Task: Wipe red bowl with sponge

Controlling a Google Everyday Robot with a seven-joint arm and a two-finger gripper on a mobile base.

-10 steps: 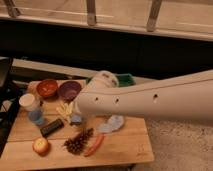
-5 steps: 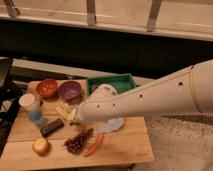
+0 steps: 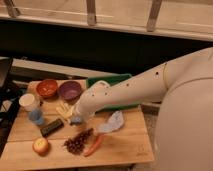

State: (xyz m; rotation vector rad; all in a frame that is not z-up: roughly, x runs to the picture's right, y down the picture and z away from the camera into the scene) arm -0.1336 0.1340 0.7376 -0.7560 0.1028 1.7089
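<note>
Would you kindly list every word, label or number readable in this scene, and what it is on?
None can be read.
The dark packet by the apple may carry print, but it is too blurred.
The arm shows only dark dots, no lettering.
The gripper sits low over the table at the sponge.

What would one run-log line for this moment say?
gripper: open, down at sponge | sponge: on table | red bowl: back left, untouched
</note>
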